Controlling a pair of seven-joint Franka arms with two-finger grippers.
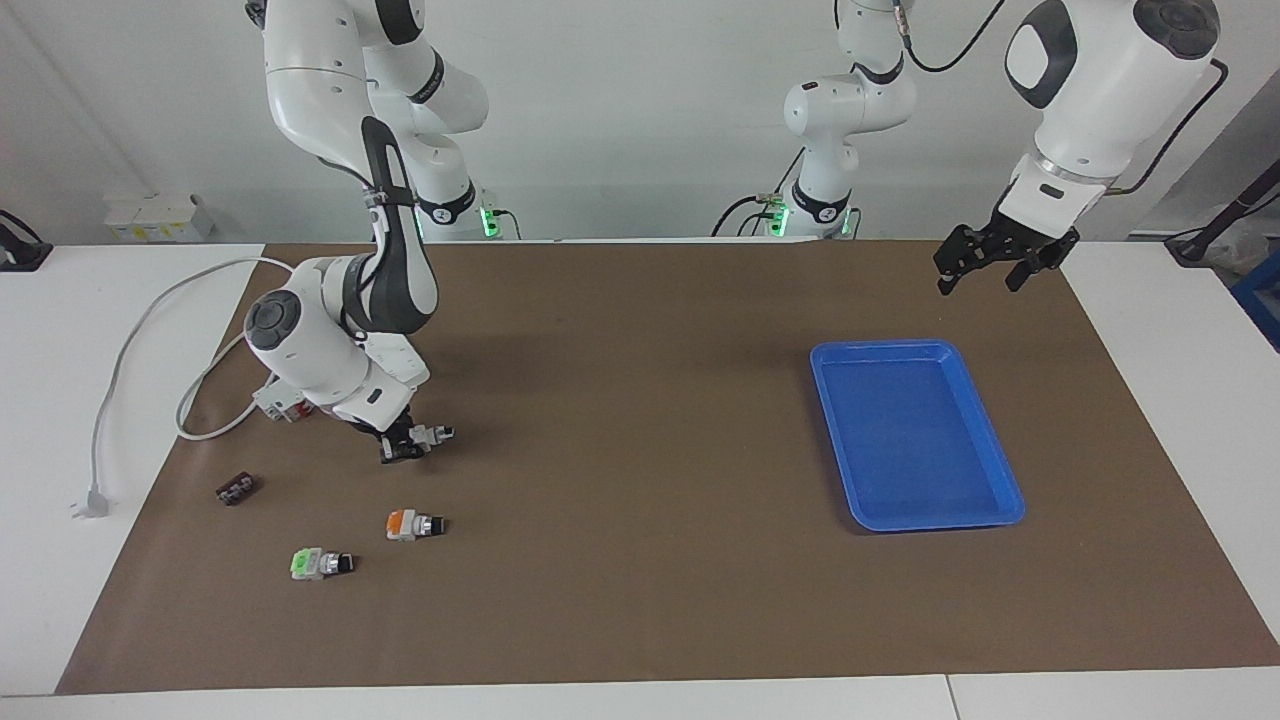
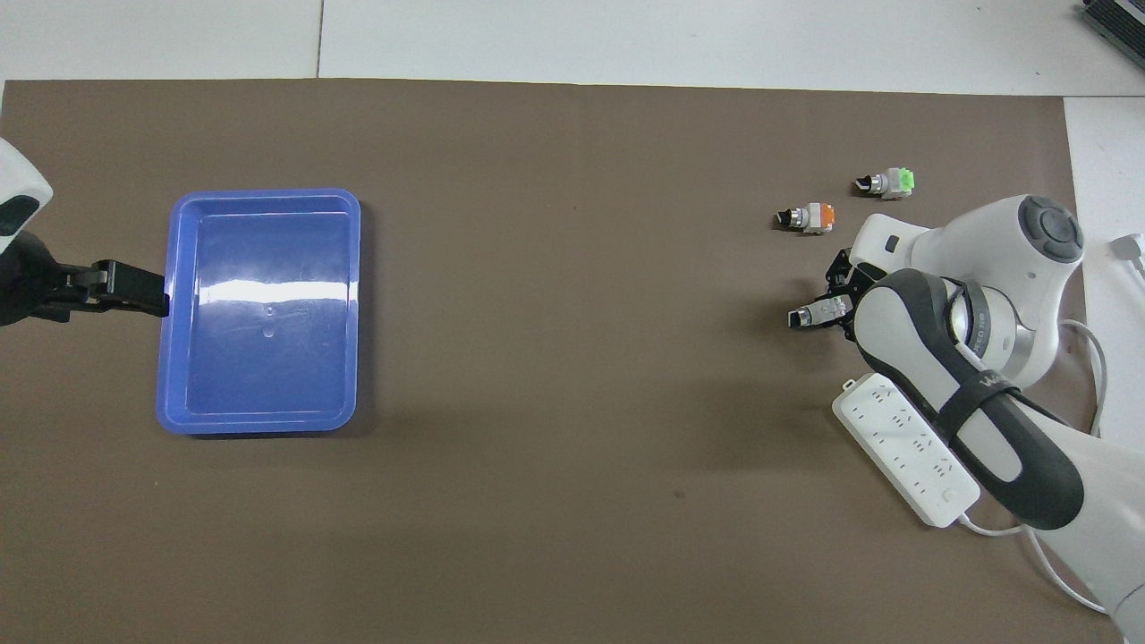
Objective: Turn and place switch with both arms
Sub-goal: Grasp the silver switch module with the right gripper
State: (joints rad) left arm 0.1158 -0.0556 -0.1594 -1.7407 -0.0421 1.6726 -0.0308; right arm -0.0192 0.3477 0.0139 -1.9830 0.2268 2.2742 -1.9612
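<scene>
The switch [image 1: 434, 434] lies at the right arm's end of the table. Its silver collar and black knob stick out sideways from my right gripper [image 1: 404, 447], toward the table's middle. The right gripper is down at the table and shut on the switch's body, and its fingers hide the pale green block. In the overhead view the switch [image 2: 808, 315] shows beside the right gripper [image 2: 837, 307]. My left gripper [image 1: 981, 281] is open and empty. It hangs raised over the mat beside the blue tray [image 1: 882, 348] and moves slowly; the overhead view shows the left gripper [image 2: 134, 293] next to the tray's rim [image 2: 264, 193].
A switch with an orange block [image 1: 411, 524] and one with a bright green block [image 1: 317, 564] lie farther from the robots than the held switch. A small dark part [image 1: 236, 489] lies near them. A white power strip [image 2: 903, 447] and its cable [image 1: 130, 330] lie under the right arm.
</scene>
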